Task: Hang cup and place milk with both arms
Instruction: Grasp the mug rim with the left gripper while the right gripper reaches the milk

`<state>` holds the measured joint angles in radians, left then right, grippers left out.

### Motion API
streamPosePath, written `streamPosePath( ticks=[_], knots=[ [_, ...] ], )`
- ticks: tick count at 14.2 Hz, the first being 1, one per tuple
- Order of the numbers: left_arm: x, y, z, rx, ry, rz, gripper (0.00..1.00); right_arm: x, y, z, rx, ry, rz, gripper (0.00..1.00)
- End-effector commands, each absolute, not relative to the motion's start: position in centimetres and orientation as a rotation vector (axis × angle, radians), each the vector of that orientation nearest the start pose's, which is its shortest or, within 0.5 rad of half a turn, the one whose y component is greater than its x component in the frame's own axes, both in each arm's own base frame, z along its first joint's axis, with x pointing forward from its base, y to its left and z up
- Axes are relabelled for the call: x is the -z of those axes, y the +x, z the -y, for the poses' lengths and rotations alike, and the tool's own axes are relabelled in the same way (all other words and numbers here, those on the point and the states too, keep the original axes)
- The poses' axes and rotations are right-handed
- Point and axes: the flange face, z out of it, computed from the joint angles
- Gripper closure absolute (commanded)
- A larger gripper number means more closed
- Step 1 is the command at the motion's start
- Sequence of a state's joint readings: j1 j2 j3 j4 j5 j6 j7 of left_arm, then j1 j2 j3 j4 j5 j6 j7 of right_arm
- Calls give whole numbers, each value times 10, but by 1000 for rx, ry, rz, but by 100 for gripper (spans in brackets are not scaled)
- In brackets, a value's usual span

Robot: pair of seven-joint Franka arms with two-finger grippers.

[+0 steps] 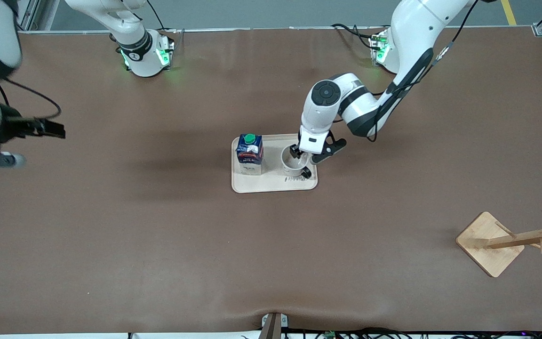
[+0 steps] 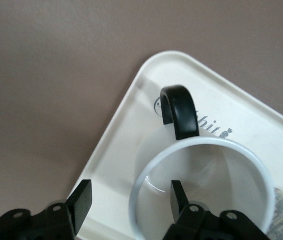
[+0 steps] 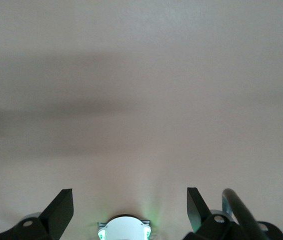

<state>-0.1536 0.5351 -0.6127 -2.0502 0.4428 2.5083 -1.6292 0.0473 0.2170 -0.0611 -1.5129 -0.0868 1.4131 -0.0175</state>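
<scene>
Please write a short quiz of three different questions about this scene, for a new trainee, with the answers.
1. True or false: the small white round cup lies on its side.
2. One finger of the left claw is: A) inside the cup, B) on the dark blue milk carton, C) on the wooden rack.
3. On what do cup and carton stand?

Key: 1 false, upright. 2 A. 3 The pale rectangular tray. The right claw moves, open, above bare table.

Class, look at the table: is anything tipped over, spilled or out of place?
Nothing stands out. The milk and cup stand upright on the tray; the rack is upright too. The open left gripper straddles the cup's wall; the open right gripper is moving over bare table.
</scene>
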Motion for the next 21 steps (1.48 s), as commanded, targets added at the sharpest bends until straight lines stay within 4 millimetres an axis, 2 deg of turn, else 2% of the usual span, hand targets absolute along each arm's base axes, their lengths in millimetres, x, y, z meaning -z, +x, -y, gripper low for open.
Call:
streamPosePath(
  ticks=[1,2,3,4,6,7,10,12,14,16,20,21],
  knots=[
    [-212,438,423,24,-3067,970,57,-497,607,18,-518,-3230,58,0],
    [-211,438,423,24,-3064,974,71,-491,608,20,-530,-3213,48,0],
    [-211,437,423,25,-3065,970,96,-479,608,18,-565,-3192,31,0],
    [-212,437,423,27,-3066,968,100,-463,603,10,-591,-3131,8,0],
    [-218,440,422,71,-3078,927,100,-436,595,3,-592,-3046,-204,0],
    [-226,441,421,119,-3078,893,100,-431,591,-5,-580,-3036,-280,0],
    [-259,452,409,236,-3049,804,100,-427,588,-55,-585,-2989,-254,0],
    [-289,458,402,317,-3047,688,100,-430,584,-106,-573,-2979,-319,0],
    [-315,474,383,377,-3033,561,100,-432,577,-171,-510,-3001,-332,0],
    [-342,492,362,413,-3014,466,100,-432,571,-223,-439,-2964,-424,0],
    [-394,530,321,293,-2978,337,100,-434,551,-318,-318,-2881,-514,0],
    [-409,540,312,243,-2974,294,100,-429,543,-342,-295,-2878,-523,0]
  ],
)
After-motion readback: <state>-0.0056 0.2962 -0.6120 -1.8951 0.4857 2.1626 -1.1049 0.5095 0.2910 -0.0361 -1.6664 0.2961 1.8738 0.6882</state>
